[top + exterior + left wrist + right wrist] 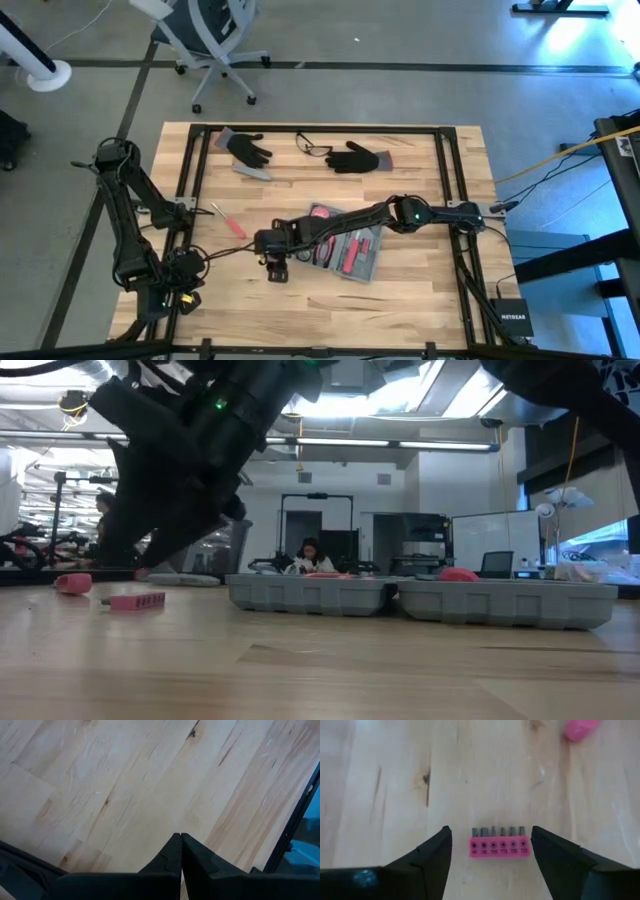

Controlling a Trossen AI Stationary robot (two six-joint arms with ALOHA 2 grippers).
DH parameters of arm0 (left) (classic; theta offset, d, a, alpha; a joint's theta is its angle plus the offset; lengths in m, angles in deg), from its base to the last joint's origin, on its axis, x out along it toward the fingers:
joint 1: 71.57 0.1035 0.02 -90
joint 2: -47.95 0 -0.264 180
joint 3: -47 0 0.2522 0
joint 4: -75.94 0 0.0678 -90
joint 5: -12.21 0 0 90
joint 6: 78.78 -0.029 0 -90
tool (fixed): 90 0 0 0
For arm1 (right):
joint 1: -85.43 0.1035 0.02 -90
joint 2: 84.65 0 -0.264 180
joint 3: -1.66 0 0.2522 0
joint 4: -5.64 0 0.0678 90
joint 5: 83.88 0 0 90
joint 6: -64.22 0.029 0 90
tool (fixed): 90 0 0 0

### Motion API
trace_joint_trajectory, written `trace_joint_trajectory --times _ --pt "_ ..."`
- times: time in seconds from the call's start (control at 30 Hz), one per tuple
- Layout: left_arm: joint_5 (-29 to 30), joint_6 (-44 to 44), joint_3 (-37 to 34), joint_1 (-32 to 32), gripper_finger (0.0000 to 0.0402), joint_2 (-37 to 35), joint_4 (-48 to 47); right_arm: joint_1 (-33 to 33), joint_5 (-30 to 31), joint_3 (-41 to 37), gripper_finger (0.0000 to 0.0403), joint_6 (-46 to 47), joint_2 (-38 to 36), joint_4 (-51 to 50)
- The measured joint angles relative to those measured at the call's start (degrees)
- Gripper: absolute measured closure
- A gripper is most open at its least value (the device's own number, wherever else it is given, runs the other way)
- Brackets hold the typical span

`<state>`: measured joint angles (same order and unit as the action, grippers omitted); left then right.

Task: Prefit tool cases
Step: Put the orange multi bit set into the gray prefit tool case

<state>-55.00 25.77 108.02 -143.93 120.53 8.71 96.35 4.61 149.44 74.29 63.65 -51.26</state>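
High view: tool case point(345, 250) lies open on the counter point(420, 290) near centre, red-handled tools seated in its slots. Right end effector point(274, 268) reaches across the case to a spot just beyond its left edge. Loose red-handled screwdriver point(229, 221) lies apart, further left. Left end effector point(180, 290) parked at the near left corner of the counter. Two black gloves point(352, 157) and a pair of glasses point(313, 147) at the far edge, out of play.

Low view: case point(420, 600) seen edge-on, both grey halves flat on the counter. Pink bit holder point(136, 601) on the wood, well apart from the case, under the dark mass of the right arm.

Left wrist view: left fingers point(167, 862) clenched together, nothing between them, bare counter beyond.

Right wrist view: right end effector point(490, 851) spread wide, released, straddling the pink bit holder point(499, 845) with clearance on both sides; row of bits stands up from it.

Risks, as judged: holder is short and low, so a shallow descent could pinch only the bits and tip it. Off-centre closing could shove it sideways across the wood. Carrying back over the open case could snag a seated tool or nudge the case.
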Motion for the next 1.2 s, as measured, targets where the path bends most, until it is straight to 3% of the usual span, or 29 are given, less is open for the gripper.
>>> trace_joint_trajectory --times 0.6,0.87,1.2 --pt "-0.1 0.7 0.0 0.0 0.0401 0.0 -0.1 -0.1 0.4 0.0 0.0143 -1.7 2.7 0.8" --pt "0.0 0.5 0.0 0.0 0.0401 0.3 -0.1 -0.1 0.4 0.0 0.0143 -8.2 2.7 0.5" --pt "0.0 0.5 0.0 0.0 0.0401 0.3 -0.1 -0.1 -0.2 0.0 0.0143 -9.1 2.8 0.4"
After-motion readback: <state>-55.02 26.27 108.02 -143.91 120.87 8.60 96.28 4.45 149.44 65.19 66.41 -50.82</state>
